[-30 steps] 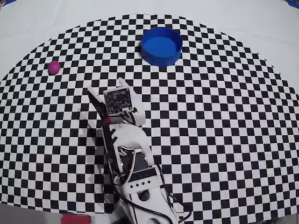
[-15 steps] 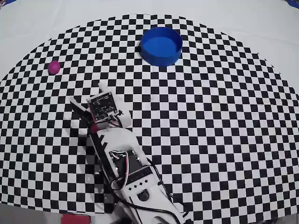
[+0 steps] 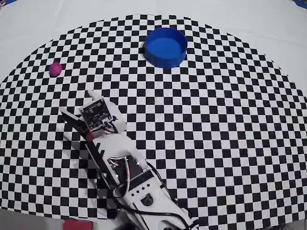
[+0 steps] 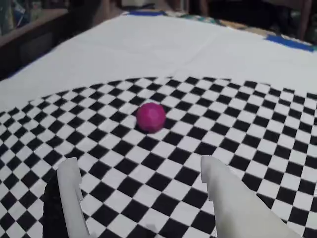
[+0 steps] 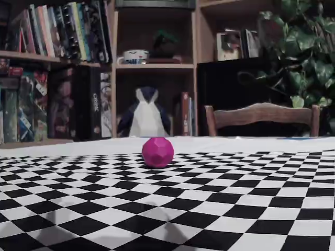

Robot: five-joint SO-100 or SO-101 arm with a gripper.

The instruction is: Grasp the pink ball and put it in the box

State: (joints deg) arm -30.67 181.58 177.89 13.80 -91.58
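- One pink ball (image 4: pixel 150 117) lies free on the checkered table (image 4: pixel 257 119), ahead of the jaws and well apart from them in the wrist view; overhead it sits near the cloth's left edge (image 3: pixel 55 68).
- Jaws are spread wide and empty, the gripper (image 4: pixel 141 186) aimed roughly at the ball.
- Judging by this, the approach step is in hand; nothing is grasped yet.
- Next, the arm needs to reach forward and lower until the ball sits between the jaws, then close.
- Round blue box (image 3: pixel 165 47) stands far off, toward the top of the overhead view.
- On the shelf (image 5: pixel 57 57) in the fixed view, a dark box spine (image 5: pixel 96 107) seems to read "CRIME"; other writing is too blurred.
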